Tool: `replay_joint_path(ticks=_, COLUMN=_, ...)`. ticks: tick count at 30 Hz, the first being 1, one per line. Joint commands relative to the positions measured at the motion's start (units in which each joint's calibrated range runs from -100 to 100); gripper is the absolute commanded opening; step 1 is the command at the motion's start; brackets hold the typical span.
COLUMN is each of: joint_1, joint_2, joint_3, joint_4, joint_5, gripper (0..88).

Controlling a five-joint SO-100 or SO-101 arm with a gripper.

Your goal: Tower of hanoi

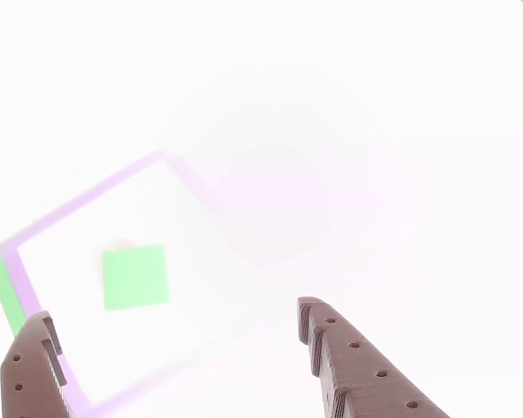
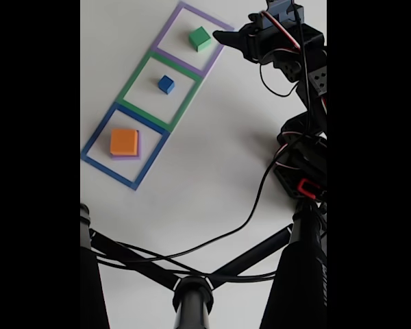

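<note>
In the fixed view the green block (image 2: 200,38) sits inside the purple square outline (image 2: 170,26). The small blue cube (image 2: 166,84) is in the green outline (image 2: 138,74). The orange block (image 2: 124,142) rests on the purple block (image 2: 138,152) in the blue outline (image 2: 96,140). My gripper (image 2: 226,38) hovers just right of the green block. The other view is washed out. There the green block (image 1: 135,277) lies ahead of the open gripper (image 1: 174,312), between its two brown fingers (image 1: 340,348), untouched.
The arm's body (image 2: 301,164) and its black cable (image 2: 246,219) occupy the right side of the white table. A black stand with crossed legs (image 2: 192,291) spans the near edge. Bare white table (image 2: 212,157) lies between the outlines and the arm.
</note>
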Motion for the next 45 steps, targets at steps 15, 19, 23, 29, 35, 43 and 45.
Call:
replay_joint_path(ticks=15, joint_1=-4.2, joint_2=33.5, joint_3=13.2, joint_4=-54.7, joint_5=0.0, gripper=33.1)
replay_joint_path(ticks=19, joint_1=-4.0, joint_2=41.7, joint_3=11.9, joint_4=-62.3, joint_5=0.0, gripper=33.0)
replay_joint_path(ticks=23, joint_1=-3.8, joint_2=50.5, joint_3=9.7, joint_4=-69.8, joint_5=0.0, gripper=33.0)
replay_joint_path(ticks=29, joint_1=-4.0, joint_2=60.9, joint_3=5.3, joint_4=-77.1, joint_5=0.0, gripper=32.5)
replay_joint_path(ticks=35, joint_1=-4.6, joint_2=67.0, joint_3=2.8, joint_4=-80.8, joint_5=0.0, gripper=31.8)
replay_joint_path(ticks=43, joint_1=-6.2, joint_2=73.3, joint_3=1.2, joint_4=-85.6, joint_5=0.0, gripper=31.2)
replay_joint_path(ticks=45, joint_1=-6.7, joint_2=74.5, joint_3=0.1, joint_4=-85.6, joint_5=0.0, gripper=31.0)
